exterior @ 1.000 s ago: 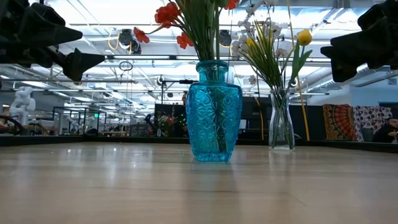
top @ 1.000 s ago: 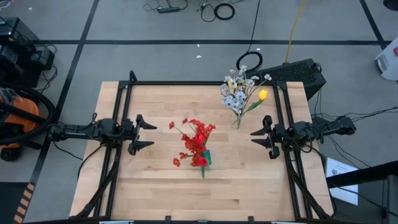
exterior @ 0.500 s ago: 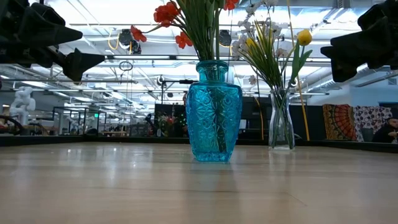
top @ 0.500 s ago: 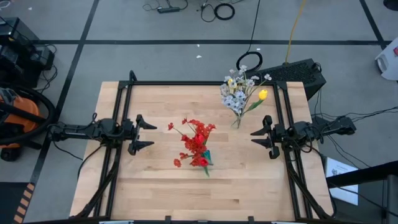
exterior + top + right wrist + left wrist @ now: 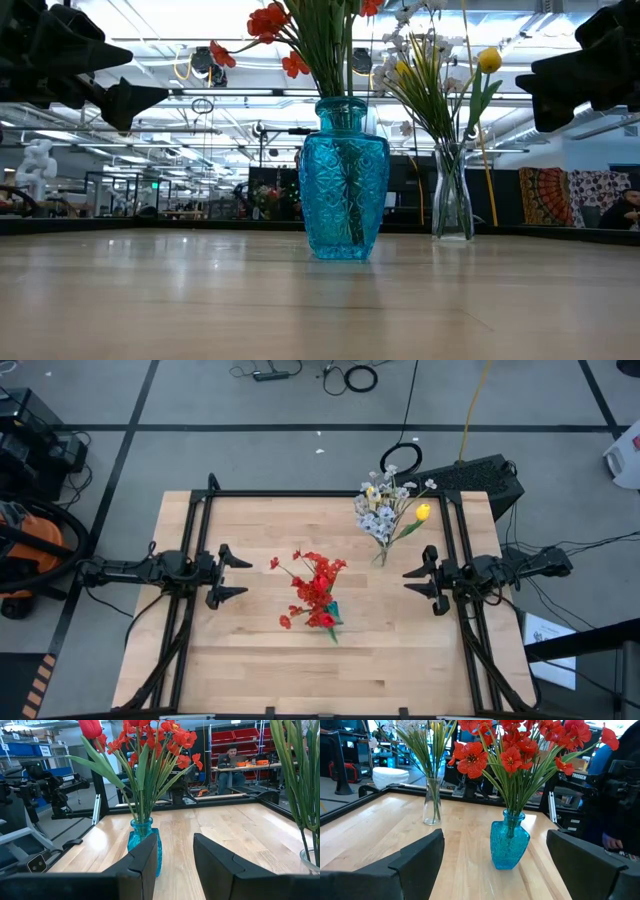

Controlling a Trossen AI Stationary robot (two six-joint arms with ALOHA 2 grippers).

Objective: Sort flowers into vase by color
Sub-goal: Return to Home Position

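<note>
Sorting looked done, so both arms sat parked.
Red flowers (image 5: 318,588) filled the blue vase (image 5: 345,180); left gripper (image 5: 232,575) and right gripper (image 5: 418,582) flanked it, well apart, released and empty.

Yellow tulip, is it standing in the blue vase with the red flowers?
No, the yellow tulip stands in the clear glass vase, apart from the blue vase.

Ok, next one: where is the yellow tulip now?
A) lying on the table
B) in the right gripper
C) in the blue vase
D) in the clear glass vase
D: the yellow tulip stands in the clear glass vase with the whitish sprigs; the blue vase holds only red flowers, and the left gripper and right gripper wait open at the table's sides.
</note>
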